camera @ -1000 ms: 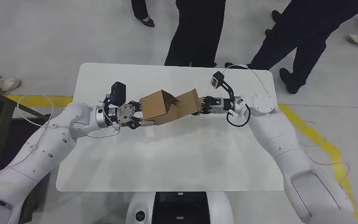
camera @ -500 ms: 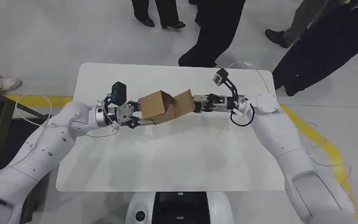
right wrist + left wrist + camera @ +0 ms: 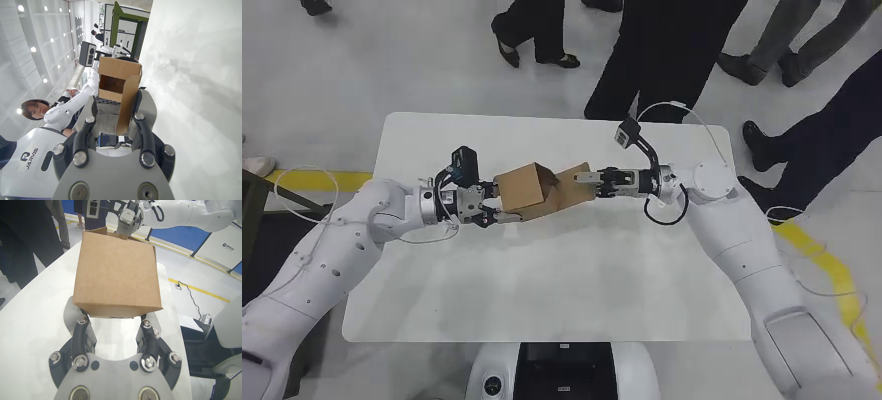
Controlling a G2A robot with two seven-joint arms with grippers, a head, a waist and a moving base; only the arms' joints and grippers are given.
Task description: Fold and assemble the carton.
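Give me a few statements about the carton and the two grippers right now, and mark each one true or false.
1. The left gripper grips one end of the carton. True.
2. The right gripper is clamped shut on a flap. False: it is open, and the flap sits between its fingers, against one of them.
3. The carton's end toward the right gripper is open. True.
4. The carton is a flat, unfolded sheet. False: it is already box-shaped.

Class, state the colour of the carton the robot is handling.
The carton is plain brown cardboard, best seen in the left wrist view.
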